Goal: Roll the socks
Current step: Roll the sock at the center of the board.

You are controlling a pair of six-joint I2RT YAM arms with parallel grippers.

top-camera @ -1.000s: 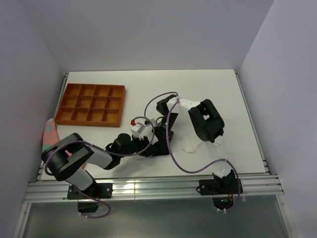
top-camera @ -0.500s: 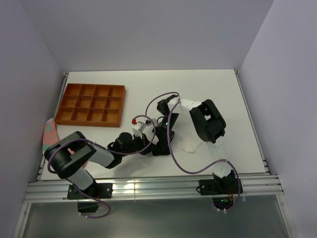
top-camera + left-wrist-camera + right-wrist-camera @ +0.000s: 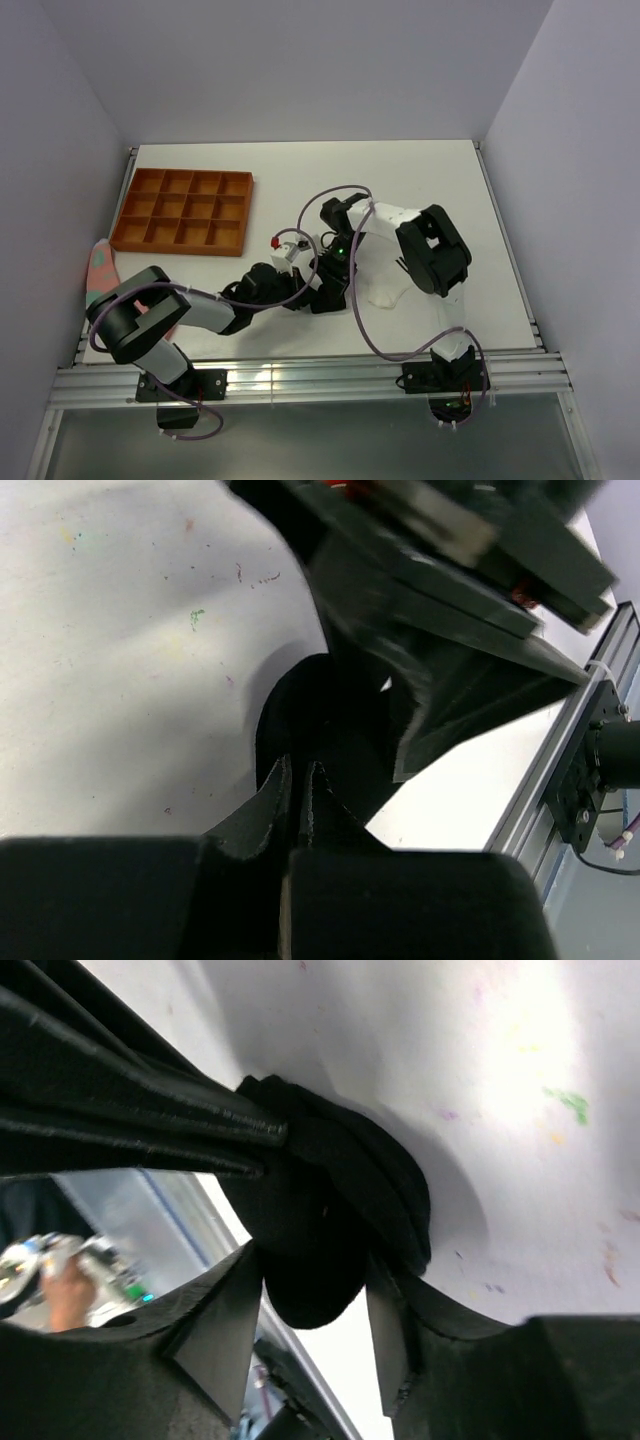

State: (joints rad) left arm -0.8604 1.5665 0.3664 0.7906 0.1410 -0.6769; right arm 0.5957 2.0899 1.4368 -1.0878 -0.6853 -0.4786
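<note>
The black sock point(image 3: 322, 298) lies bunched into a dark roll on the table's near middle, between both grippers. My left gripper point(image 3: 314, 290) reaches in from the left and is shut, its tips pinching the roll's edge point(image 3: 320, 720); the closed fingertips point(image 3: 297, 765) show almost no gap. My right gripper point(image 3: 334, 276) comes down from behind, its jaws open on either side of the black roll point(image 3: 330, 1210), and the gripper point(image 3: 312, 1270) is loose around it. The white sock point(image 3: 386, 292) lies crumpled just right of the roll, partly under the right arm.
An orange compartment tray point(image 3: 180, 247) sits at the back left. A pink fabric piece with teal patches point(image 3: 100, 268) lies at the left edge, by the left arm's elbow. Purple cables loop over the near right of the table. The metal rail runs along the front edge.
My left gripper has closed on the black roll and pushed slightly right. My right gripper's jaws have widened around the roll, and its arm has shifted a little to the right.
</note>
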